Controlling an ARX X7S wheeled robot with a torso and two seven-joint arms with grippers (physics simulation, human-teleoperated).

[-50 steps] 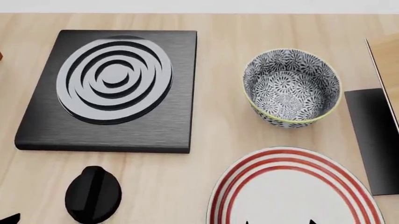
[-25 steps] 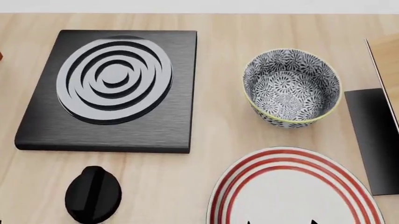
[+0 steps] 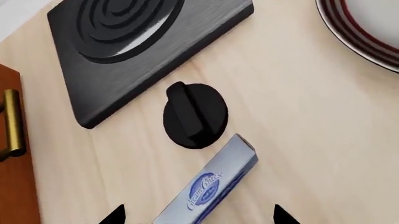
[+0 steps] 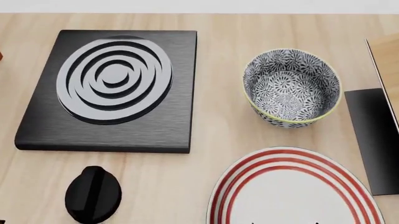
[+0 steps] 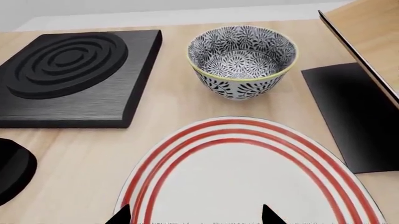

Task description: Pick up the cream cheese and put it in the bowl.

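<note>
Both left pincer point(image 3: 198, 215) fingertips flank the cream cheese point(image 3: 209, 185).

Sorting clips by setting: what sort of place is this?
Likely a simulated kitchen counter: a black stove burner plate with its knob, a patterned bowl and a red-ringed plate on a wooden countertop.

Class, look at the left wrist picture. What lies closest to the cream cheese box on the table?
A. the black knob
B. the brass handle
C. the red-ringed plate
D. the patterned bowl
A. In the left wrist view the cream cheese box lies with one end right beside the black knob, while the red-ringed plate and the brass handle sit far off and the bowl is not in that view at all.
</note>
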